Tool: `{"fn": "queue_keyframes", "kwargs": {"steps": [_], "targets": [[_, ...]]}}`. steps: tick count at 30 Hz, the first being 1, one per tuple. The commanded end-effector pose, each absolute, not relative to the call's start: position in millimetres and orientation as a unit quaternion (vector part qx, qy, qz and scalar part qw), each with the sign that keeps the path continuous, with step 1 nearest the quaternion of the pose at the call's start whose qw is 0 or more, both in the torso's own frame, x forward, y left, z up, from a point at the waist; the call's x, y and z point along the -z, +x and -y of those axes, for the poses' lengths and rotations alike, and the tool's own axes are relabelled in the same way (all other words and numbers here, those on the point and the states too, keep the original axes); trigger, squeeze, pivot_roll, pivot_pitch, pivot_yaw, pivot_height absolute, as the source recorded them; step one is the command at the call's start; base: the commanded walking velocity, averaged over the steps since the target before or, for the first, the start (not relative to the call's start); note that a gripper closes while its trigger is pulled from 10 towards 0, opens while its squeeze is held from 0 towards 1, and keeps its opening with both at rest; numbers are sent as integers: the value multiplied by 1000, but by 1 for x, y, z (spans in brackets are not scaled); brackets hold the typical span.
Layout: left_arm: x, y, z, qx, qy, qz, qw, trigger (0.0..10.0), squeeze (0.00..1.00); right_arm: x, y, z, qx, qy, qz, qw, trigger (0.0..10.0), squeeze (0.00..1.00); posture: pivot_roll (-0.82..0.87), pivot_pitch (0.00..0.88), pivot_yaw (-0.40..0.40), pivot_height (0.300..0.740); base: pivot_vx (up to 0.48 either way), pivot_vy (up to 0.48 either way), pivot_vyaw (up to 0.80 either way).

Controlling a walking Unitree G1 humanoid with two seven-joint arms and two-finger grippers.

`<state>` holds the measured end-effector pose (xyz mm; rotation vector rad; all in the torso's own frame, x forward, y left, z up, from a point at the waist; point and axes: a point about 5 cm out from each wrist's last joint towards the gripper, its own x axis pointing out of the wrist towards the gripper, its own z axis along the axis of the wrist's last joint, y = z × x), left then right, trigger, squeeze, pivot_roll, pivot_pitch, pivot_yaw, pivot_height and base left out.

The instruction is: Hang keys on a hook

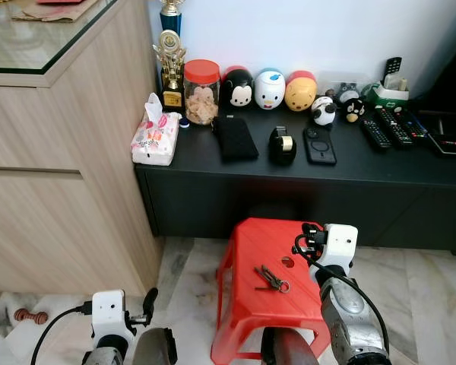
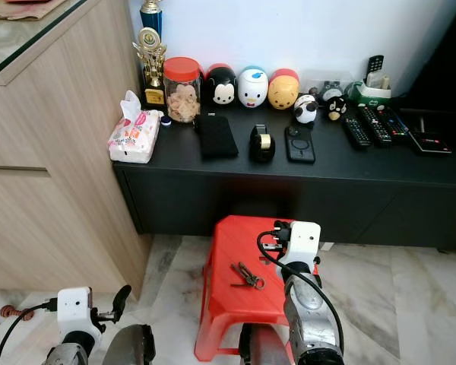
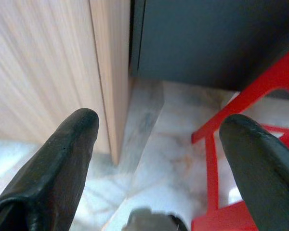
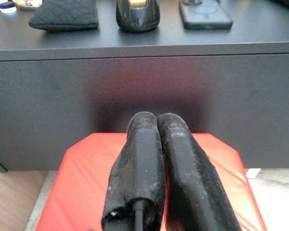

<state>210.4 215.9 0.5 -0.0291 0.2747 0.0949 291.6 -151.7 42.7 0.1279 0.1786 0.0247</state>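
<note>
We need to spread our right end effector (image 4: 156, 130), now closed and empty above the red stool (image 1: 247, 251), before lowering onto the keys (image 1: 271, 279), while our left end effector (image 3: 159, 144) hangs open.

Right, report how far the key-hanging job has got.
Nothing looks done yet. The keys lie loose on the red stool, not picked up. In hand: the right gripper is over the stool with its fingers pressed together and empty, pointing toward the black cabinet; the left gripper hangs open low by the wooden cupboard. Left: grasp the keys, find a hook, which I cannot see here, and hang them.
</note>
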Motion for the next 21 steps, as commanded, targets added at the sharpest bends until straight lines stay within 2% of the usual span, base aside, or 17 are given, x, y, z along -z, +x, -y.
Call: {"fn": "queue_keyframes", "kwargs": {"steps": [1,13,21], "targets": [[0,211,-216,-47,-18,-134,990,10000,0,-45,294,154,-10,61,-90,994,10000,0,40,9,-105,616,0,0,0],[-1,211,-214,-43,-20,-123,991,10000,0,-44,295,150,-20,63,-96,993,10000,0,38,0,-100,616,0,0,0],[-2,211,-213,-41,-21,-117,992,10000,0,-43,296,150,-22,62,-99,993,10000,0,41,0,-101,616,-300,0,0]]}}
